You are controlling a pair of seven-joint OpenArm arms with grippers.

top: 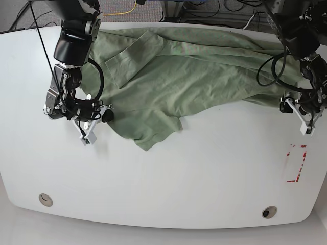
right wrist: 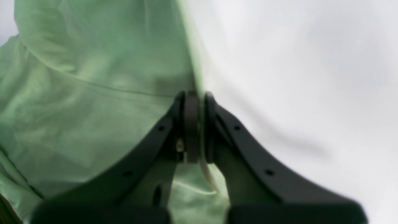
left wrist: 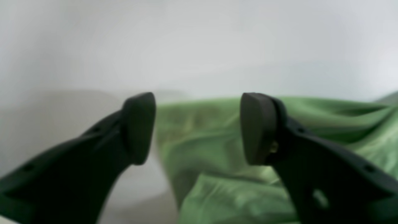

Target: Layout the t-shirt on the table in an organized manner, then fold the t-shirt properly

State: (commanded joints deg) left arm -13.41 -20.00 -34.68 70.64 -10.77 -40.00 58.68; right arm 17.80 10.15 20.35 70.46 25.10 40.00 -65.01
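Observation:
The pale green t-shirt (top: 194,66) lies wrinkled across the far half of the white table (top: 194,178), with one corner flap reaching toward the middle. My right gripper (right wrist: 195,124) is shut on the t-shirt's edge (right wrist: 93,93); in the base view it (top: 107,115) sits at the cloth's left side. At the t-shirt's right end, my left gripper (left wrist: 199,129) is open with nothing between its fingers, and green fabric (left wrist: 217,140) lies just beyond them. In the base view it (top: 288,102) hovers by that edge.
A red rectangular marking (top: 296,163) is on the table's right side. Two round grommet holes (top: 45,199) (top: 269,211) sit near the front edge. Cables (top: 204,10) run behind the far edge.

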